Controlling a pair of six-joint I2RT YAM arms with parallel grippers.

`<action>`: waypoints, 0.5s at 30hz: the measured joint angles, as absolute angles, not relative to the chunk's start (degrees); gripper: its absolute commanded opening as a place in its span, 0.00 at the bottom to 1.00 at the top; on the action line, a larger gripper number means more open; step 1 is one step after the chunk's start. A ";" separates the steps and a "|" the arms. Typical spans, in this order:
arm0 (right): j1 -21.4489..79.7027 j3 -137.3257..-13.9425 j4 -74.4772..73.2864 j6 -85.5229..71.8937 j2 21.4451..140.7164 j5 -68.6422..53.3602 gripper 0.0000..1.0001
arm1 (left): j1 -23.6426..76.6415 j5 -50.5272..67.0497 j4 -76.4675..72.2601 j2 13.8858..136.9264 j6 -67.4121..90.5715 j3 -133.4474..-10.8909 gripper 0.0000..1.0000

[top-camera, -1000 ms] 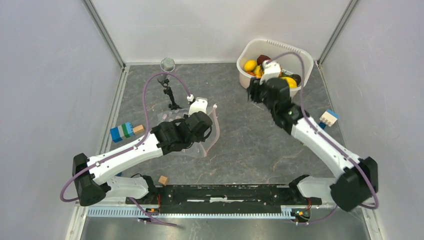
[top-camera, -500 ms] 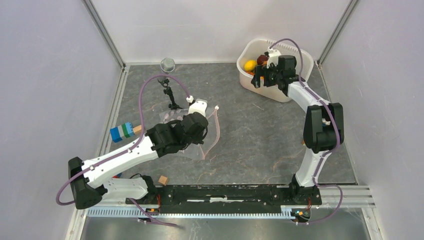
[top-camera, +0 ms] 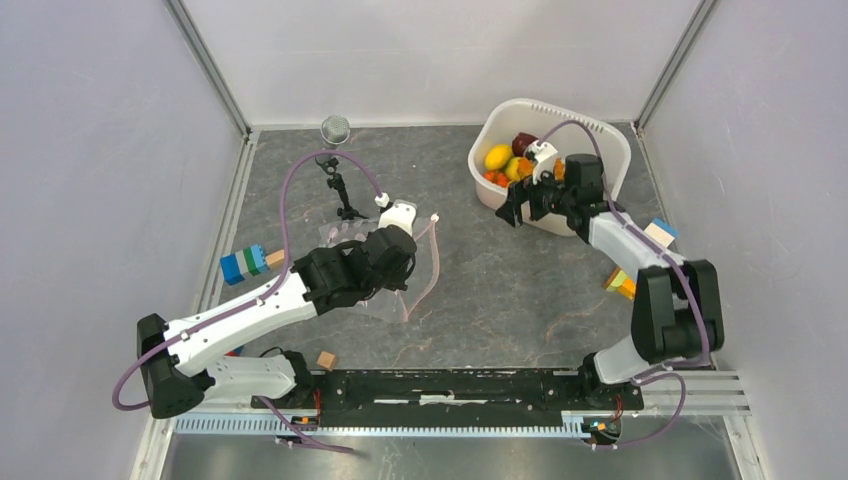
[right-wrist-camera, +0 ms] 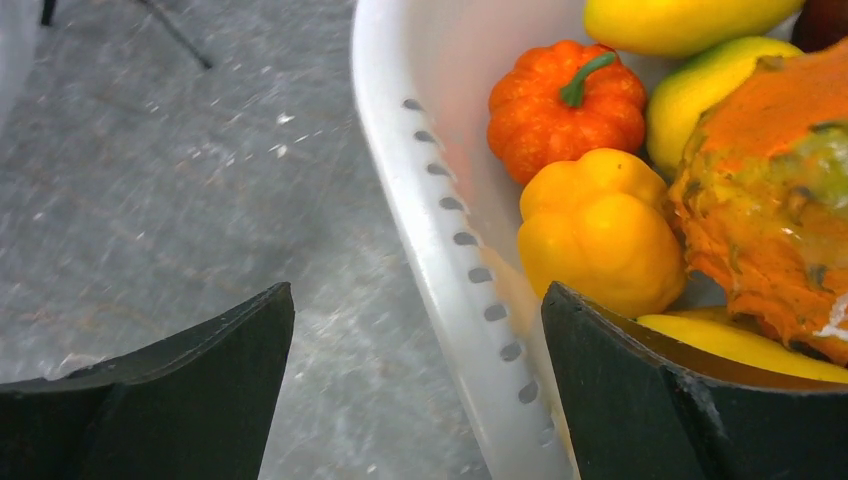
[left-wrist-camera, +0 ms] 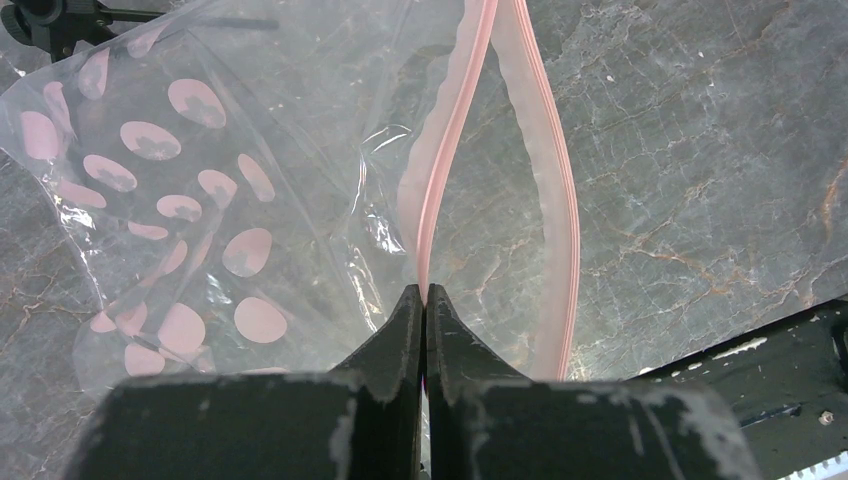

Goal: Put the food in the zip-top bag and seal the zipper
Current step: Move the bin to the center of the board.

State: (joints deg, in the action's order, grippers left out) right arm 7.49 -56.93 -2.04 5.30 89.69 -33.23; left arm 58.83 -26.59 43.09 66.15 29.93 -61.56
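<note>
- My left tool (left-wrist-camera: 425,300) is pinched tight on one lip of the zipper (left-wrist-camera: 440,170), holding the zip-top bag (left-wrist-camera: 200,200) agape on the worktop (left-wrist-camera: 700,200).
- My right tool (right-wrist-camera: 416,300) is spread wide, straddling the white tub (right-wrist-camera: 400,150) rim. The food (right-wrist-camera: 565,105) sits inside, well apart from the bag.
- I judge I should lower astride the rim, close on the tub wall and drag the tub toward the bag.

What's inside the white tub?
The tub holds toy food: an orange pumpkin, a yellow pepper, more yellow pieces and a big orange-green one. Anything under them is covered.
</note>
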 measured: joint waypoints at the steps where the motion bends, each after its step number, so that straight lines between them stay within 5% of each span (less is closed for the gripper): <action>1: 8.25 -54.78 -1.67 4.97 87.61 -33.23 0.97 | 58.83 -26.59 43.09 66.15 29.85 -61.56 0.02; 15: 34.39 -31.99 11.70 -17.28 66.37 -26.44 0.98 | 58.83 -26.59 43.13 66.37 29.54 -61.56 0.02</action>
State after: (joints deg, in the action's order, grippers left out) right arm 34.39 -31.99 11.70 -17.28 66.37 -26.44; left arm 58.83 -26.59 43.13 66.37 29.54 -61.56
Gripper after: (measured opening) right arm 0.977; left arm 0.041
